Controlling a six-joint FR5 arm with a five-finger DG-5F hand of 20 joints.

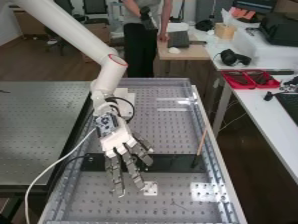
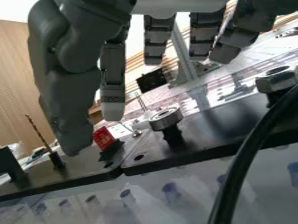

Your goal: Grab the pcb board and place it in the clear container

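High view: one dark grey robot hand (image 1: 120, 145), fingers extended and nearly straight, well open, gripping nothing; located over the left-to-middle part of one long black bar (image 1: 174, 162) crossing one perforated grey metal bench (image 1: 169, 137). One thin orange-brown rod (image 1: 201, 143), slightly leaning, at the bar's right end. Wrist view: one small red rectangular pcb board (image 2: 104, 138), tilted, at one black holder (image 2: 113, 149) on the bar; two round silver-topped posts (image 2: 165, 119); one black cable (image 2: 245, 165).

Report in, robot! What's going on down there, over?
Robot hand open over dark bar. Small red board, maybe the circuit board, by bar. Thin stick standing off to side.
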